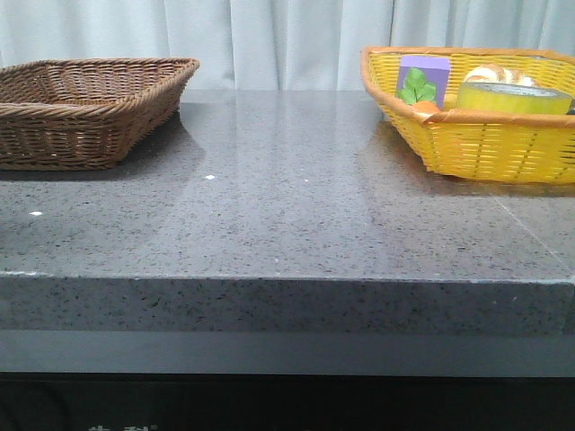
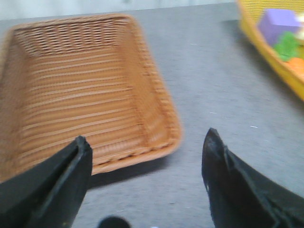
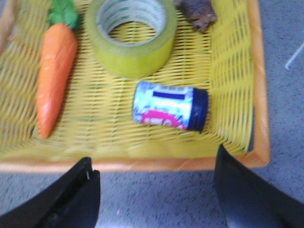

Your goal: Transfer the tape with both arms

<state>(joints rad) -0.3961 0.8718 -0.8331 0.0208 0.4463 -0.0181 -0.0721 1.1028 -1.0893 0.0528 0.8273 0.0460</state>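
The yellow tape roll [image 1: 514, 97] lies flat in the yellow basket [image 1: 485, 144] at the table's far right. In the right wrist view the tape [image 3: 132, 35] shows its pale core with small print, and the basket's rim [image 3: 142, 164] lies just ahead of the fingers. My right gripper [image 3: 154, 164] is open and empty, over the grey table just outside that rim. My left gripper [image 2: 145, 142] is open and empty, over the table beside the brown basket [image 2: 80, 90]. Neither gripper shows in the front view.
The yellow basket also holds a toy carrot [image 3: 54, 71], a small printed can [image 3: 170, 105], a brown item [image 3: 199, 14] and a purple block [image 1: 424, 72]. The brown wicker basket [image 1: 90, 108] stands at the far left, with nothing in it. The grey stone table [image 1: 287, 224] lies between.
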